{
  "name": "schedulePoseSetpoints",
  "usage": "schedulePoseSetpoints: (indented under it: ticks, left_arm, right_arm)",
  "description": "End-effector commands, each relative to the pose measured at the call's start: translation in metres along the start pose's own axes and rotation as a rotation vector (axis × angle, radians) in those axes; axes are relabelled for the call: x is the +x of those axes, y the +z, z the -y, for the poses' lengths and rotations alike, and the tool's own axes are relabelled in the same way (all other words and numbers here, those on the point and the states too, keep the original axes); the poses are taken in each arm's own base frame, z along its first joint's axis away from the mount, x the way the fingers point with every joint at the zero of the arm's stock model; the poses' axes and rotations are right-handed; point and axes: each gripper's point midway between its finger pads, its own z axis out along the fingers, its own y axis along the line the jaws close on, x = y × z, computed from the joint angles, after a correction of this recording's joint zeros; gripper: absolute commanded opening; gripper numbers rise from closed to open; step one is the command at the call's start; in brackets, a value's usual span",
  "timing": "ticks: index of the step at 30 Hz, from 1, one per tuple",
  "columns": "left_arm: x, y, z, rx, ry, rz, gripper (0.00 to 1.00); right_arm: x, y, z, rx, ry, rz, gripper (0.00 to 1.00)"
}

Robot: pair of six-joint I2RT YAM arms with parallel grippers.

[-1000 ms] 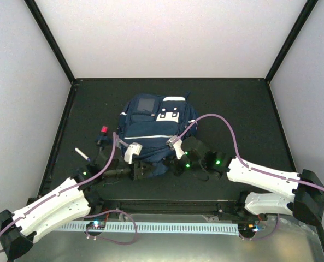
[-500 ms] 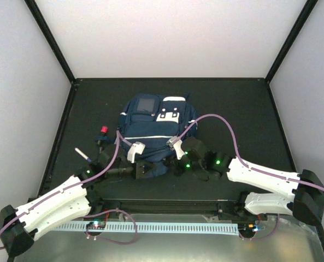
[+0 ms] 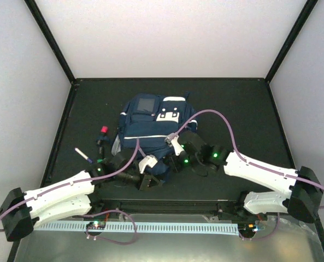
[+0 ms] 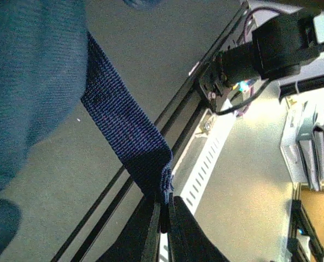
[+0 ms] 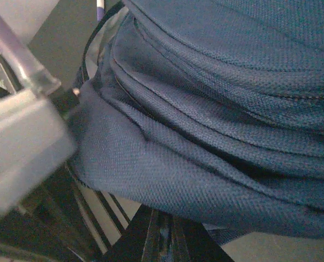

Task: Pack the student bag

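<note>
The student bag (image 3: 156,120) lies on the black table, navy with white stripes and a white buckle patch. My left gripper (image 3: 149,179) is at its near edge. In the left wrist view it (image 4: 164,206) is shut on the end of a navy webbing strap (image 4: 123,125) of the bag, and the strap runs taut up to the fabric. My right gripper (image 3: 169,162) presses in at the bag's near right side. Its jaws (image 5: 165,221) are shut on a fold of the bag's navy fabric (image 5: 205,109), which fills that view.
A red-capped item (image 3: 103,130) and a white pen with a purple tip (image 3: 82,154) lie left of the bag. A white slotted rail (image 3: 167,226) runs along the near edge between the arm bases. Black frame posts stand at the back corners.
My left gripper has closed on the strap and moved right and toward the near edge. The right arm has shifted slightly left, still gripping the bag.
</note>
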Motion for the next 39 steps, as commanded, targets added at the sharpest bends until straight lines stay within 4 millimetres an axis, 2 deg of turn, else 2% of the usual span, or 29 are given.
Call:
schedulePoseSetpoints:
  ticks: [1, 3, 6, 7, 11, 13, 15, 16, 21, 24, 27, 29, 32, 36, 39]
  left_arm:
    - [0.007, 0.007, 0.019, 0.054, 0.066, -0.059, 0.2]
    - [-0.002, 0.001, 0.027, 0.005, 0.121, -0.023, 0.44]
    - [-0.021, -0.02, 0.036, -0.047, 0.197, 0.101, 0.7]
    - [-0.027, -0.026, 0.035, -0.062, 0.202, 0.151, 0.75]
    - [-0.037, -0.035, 0.028, -0.074, 0.117, 0.266, 0.86]
    - [-0.035, -0.033, 0.03, -0.025, 0.056, 0.277, 0.88]
    - [-0.031, -0.026, 0.028, 0.01, 0.015, 0.275, 0.98]
    - [-0.03, -0.024, 0.026, 0.012, 0.007, 0.276, 0.99]
    - [-0.039, -0.029, 0.003, -0.118, 0.066, 0.351, 0.99]
    - [-0.05, -0.042, 0.006, -0.112, 0.082, 0.45, 0.99]
    - [-0.054, -0.045, 0.018, -0.02, 0.162, 0.521, 0.97]
    - [-0.054, -0.044, 0.016, -0.024, 0.174, 0.528, 0.88]
    - [-0.052, -0.035, 0.008, -0.088, 0.189, 0.469, 0.63]
    - [-0.056, -0.021, 0.005, -0.16, 0.222, 0.377, 0.45]
    - [-0.064, -0.015, 0.008, -0.179, 0.267, 0.37, 0.39]
  right_arm:
    - [-0.027, -0.012, -0.024, -0.086, -0.042, 0.035, 0.03]
    - [-0.025, -0.012, -0.024, -0.087, -0.041, 0.022, 0.03]
    - [-0.024, -0.011, -0.024, -0.09, -0.033, 0.017, 0.03]
    - [-0.024, -0.011, -0.025, -0.098, -0.032, 0.014, 0.04]
    - [-0.019, -0.009, -0.028, -0.126, -0.017, 0.005, 0.07]
    - [-0.015, -0.007, -0.027, -0.134, -0.003, 0.004, 0.08]
    - [-0.009, -0.003, -0.025, -0.143, 0.021, 0.0, 0.09]
    - [-0.008, -0.001, -0.024, -0.148, 0.046, -0.001, 0.1]
    - [-0.008, 0.002, -0.026, -0.179, 0.114, 0.015, 0.16]
    - [-0.011, 0.003, -0.027, -0.191, 0.143, 0.017, 0.16]
    - [-0.013, 0.006, -0.024, -0.206, 0.182, 0.01, 0.16]
    - [-0.014, 0.008, -0.018, -0.198, 0.204, 0.007, 0.17]
    - [-0.016, 0.009, -0.012, -0.206, 0.238, 0.011, 0.18]
    - [-0.018, 0.009, -0.01, -0.226, 0.273, 0.003, 0.18]
    - [-0.018, 0.01, -0.008, -0.22, 0.28, 0.001, 0.18]
